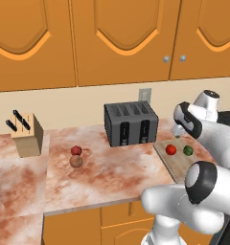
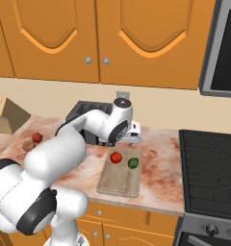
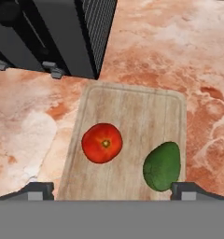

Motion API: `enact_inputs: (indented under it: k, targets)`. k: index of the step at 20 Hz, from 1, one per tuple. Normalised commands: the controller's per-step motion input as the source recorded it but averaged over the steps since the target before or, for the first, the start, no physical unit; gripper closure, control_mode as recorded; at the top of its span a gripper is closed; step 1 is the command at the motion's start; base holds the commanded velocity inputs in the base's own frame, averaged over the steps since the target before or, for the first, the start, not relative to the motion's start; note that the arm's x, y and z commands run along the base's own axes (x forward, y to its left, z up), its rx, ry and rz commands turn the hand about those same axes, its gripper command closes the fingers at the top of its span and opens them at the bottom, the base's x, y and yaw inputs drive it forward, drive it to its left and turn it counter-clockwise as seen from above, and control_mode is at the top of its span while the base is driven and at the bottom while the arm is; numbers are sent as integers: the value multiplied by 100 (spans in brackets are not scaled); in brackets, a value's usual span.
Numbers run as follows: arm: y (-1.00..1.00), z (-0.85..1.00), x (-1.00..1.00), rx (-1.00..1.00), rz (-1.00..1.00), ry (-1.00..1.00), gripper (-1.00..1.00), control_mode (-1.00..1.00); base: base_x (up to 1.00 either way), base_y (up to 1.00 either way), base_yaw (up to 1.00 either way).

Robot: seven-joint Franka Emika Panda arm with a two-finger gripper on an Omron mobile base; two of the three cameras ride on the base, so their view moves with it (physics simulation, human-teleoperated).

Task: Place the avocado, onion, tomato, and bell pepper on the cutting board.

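The left and right base views look forward and down from behind the white arm, on either side, sharing the flat light-brown wooden cutting board (image 1: 177,161) (image 2: 119,178) and the dark slotted toaster (image 1: 130,123). The hand view looks steeply down, close over that board (image 3: 132,112).

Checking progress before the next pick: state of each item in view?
tomato: on the cutting board, free
avocado: on the board beside the tomato, apart from it
cutting board: flat on the counter by the toaster
onion: on the counter left of the toaster, off the board
dark red item: on the counter just behind the onion
gripper: open, empty, above the board
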Motion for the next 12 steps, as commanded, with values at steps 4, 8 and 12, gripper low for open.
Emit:
enact_inputs:
  k: [4,8,12]
  targets:
    - [65,43,-47,0,0,-16,-100,-100,0,0,0]
    - [72,47,-45,0,0,-12,-100,-100,0,0,0]
    - [82,44,-43,0,0,-9,-100,-100,0,0,0]
